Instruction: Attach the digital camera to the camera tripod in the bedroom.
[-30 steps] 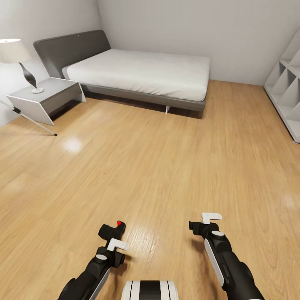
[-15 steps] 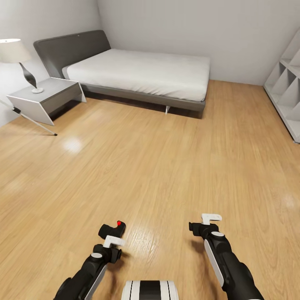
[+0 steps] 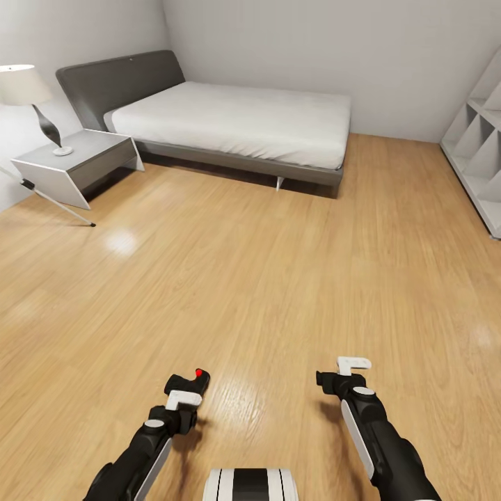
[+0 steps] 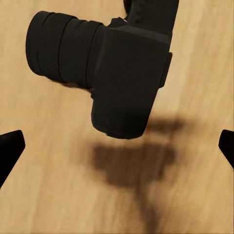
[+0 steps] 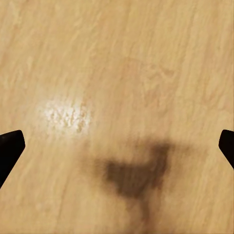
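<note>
Above bare plank floor (image 3: 278,278), unbranded digital camera (image 4: 107,68) at left gripper (image 3: 186,391).

Camera tripod (image 3: 52,202) cut off at the edge (one leg visible)

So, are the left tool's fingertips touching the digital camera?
Apart. The left wrist view shows bare floor between each of the left tool fingertips and the digital camera.
</note>
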Controlling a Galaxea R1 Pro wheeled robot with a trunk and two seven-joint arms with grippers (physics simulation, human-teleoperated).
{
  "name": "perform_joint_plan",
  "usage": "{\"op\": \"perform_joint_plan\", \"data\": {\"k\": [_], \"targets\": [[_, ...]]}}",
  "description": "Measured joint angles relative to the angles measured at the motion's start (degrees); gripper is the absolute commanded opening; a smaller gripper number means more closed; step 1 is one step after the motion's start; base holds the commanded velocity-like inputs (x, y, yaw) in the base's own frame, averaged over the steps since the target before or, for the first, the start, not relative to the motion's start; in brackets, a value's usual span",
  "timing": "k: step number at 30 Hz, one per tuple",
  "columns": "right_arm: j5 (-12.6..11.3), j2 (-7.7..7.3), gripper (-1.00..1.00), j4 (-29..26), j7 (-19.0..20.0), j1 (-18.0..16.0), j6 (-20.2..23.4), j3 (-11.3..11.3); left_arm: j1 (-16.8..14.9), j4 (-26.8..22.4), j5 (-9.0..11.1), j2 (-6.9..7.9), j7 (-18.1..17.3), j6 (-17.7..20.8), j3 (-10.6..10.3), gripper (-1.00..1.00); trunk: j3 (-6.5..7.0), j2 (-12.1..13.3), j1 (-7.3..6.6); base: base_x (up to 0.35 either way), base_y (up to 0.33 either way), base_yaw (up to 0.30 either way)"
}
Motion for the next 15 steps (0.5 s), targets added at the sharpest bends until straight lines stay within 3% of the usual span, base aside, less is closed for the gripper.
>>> {"op": "perform_joint_plan", "data": {"k": [9, 15], "targets": [[0.05, -0.01, 1.00, 0.00, -0.15, 0.00, -0.08, -0.02, 0.00, -2.93, -0.04, -0.05, 1.18, 0.02, 0.24, 1.00, 0.00, 0.00, 0.00, 0.000, 0.000, 0.000], [-0.01, 0.02, 1.00, 0.00, -0.17, -0.01, -0.09, 0.01, 0.01, -4.26, 0.04, 0.16, 2.92, 0.15, 0.26, 1.00, -1.32, -0.08, 0.16, 0.000, 0.000, 0.000]]}}
